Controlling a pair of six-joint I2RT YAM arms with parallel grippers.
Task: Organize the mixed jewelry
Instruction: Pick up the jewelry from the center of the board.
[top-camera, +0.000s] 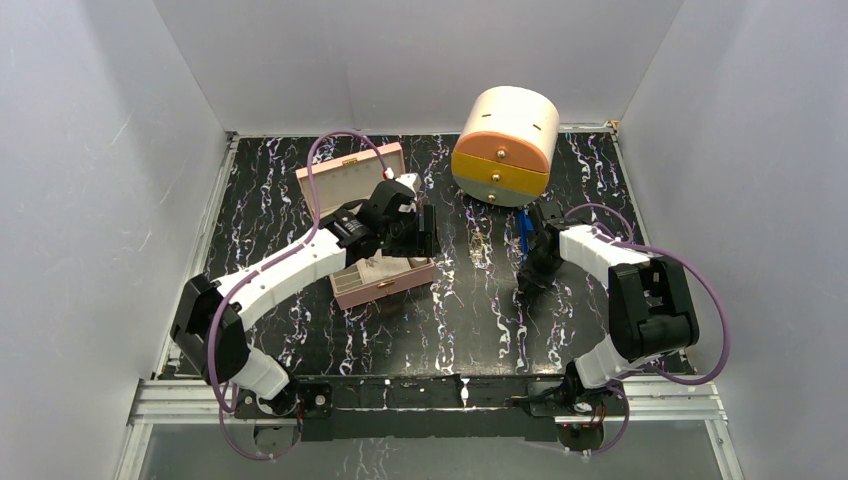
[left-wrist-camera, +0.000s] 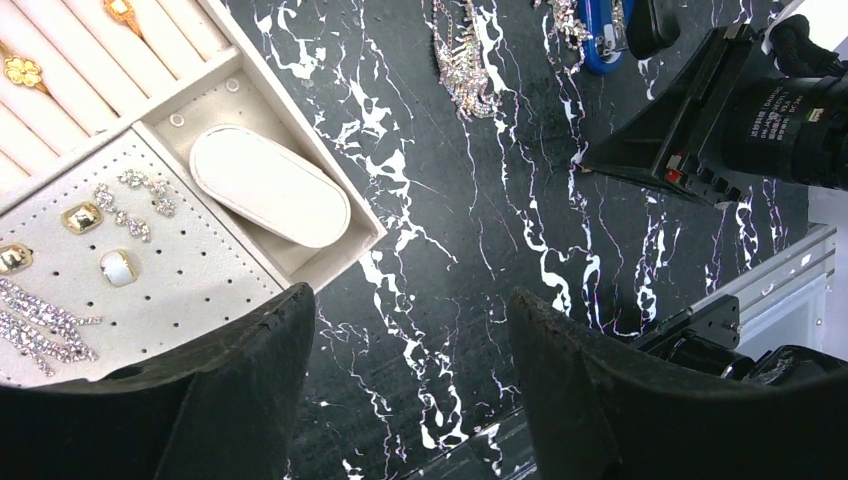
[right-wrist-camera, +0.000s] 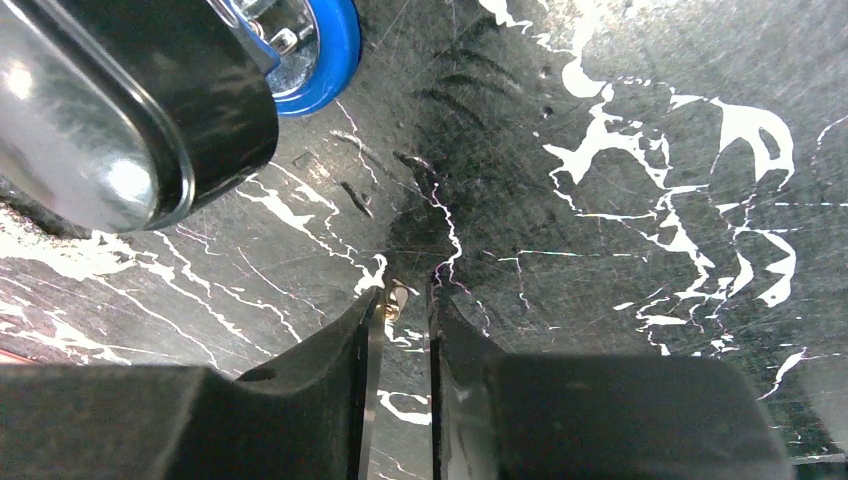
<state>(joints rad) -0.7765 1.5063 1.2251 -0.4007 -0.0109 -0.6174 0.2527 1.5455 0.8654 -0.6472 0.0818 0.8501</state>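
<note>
looks like the right pincer (right-wrist-camera: 404, 292) is squeezing nearly shut on a tiny gold piece (right-wrist-camera: 396, 298) lying on the counter (right-wrist-camera: 600, 200), and I'm guessing it's light, stiff and slippery, so fingertips only, while the left pincer (left-wrist-camera: 410, 300) is hanging partly open.

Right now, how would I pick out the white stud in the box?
Find the open pink jewelry box on the left, then its perforated panel beside the white oval cushion. The white stud lies there near a gold stud; it is the only glossy white piece, its neighbours being gold or rhinestone.
</note>
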